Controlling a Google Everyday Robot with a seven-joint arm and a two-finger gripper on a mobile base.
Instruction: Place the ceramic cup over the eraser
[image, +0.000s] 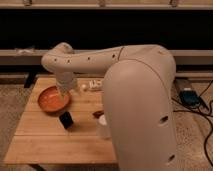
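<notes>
The ceramic cup (103, 127) stands upright on the wooden tabletop (45, 142), near the front. It is white, and its right side is hidden behind the big white arm (140, 100). The eraser (65, 120) is a small black block (it looks a bit tilted). It sits to the left of the cup, and the two are apart. The eraser is just in front of the orange bowl (50, 100).

A small red-brown thing (98, 114) lies just behind the cup. A white box (95, 85) lies near the back edge of the tabletop.

The arm reaches over to the left and bends down. The hand (63, 92) hangs over the right edge of the bowl. I cannot tell how far open the hand is. Nothing can be seen in it.
</notes>
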